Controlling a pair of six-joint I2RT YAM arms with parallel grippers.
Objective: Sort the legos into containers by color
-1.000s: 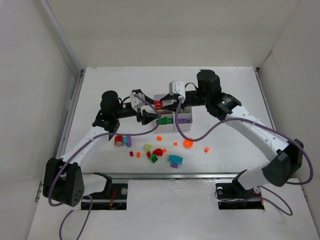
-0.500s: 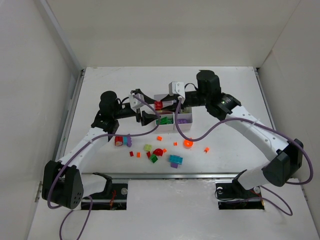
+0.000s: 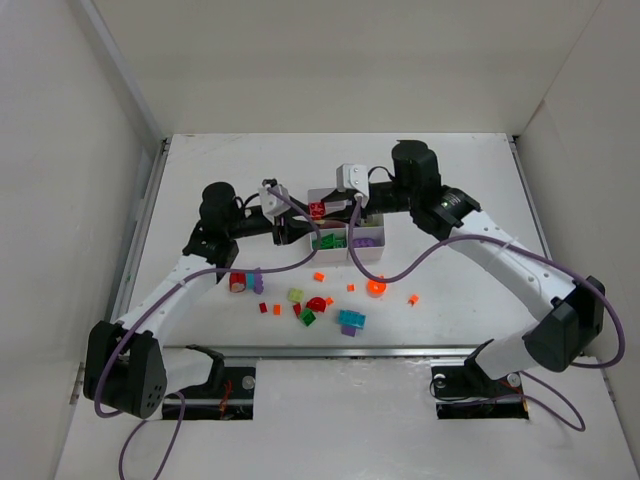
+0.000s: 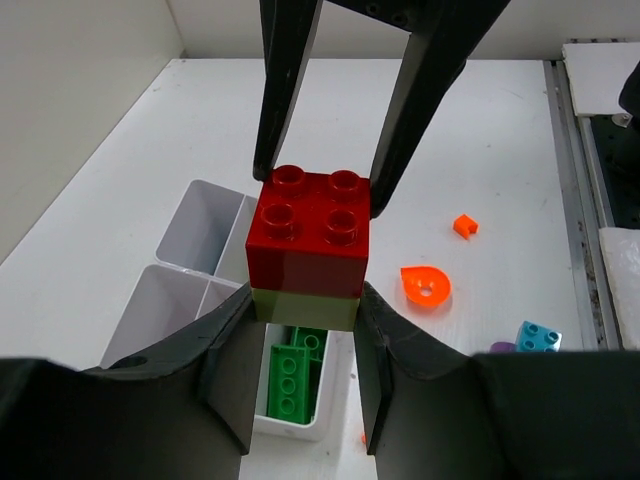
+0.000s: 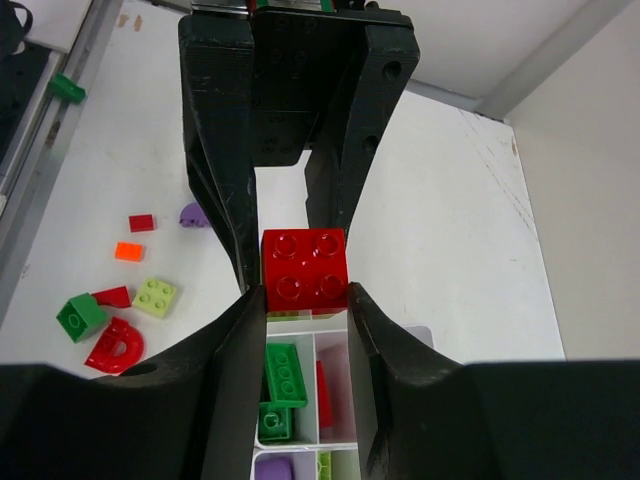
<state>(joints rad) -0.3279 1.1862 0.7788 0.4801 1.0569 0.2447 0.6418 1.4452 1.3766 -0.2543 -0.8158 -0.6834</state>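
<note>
Both arms share one two-brick stack above the white tray (image 4: 195,215): left gripper (image 4: 305,300) clamps the yellow-green brick (image 4: 305,310), right gripper (image 5: 303,290) clamps the red brick (image 4: 310,240) on top.

Left arm (image 3: 168,292) and right arm (image 3: 510,255): white links, black joints, looping purple cables (image 3: 399,273) (a green light (image 3: 446,201) on the left), black left gripper (image 4: 305,312) and right gripper (image 5: 304,302).

The left gripper (image 4: 305,300) has closed its fingers onto the red-topped brick stack (image 4: 308,245)
</note>
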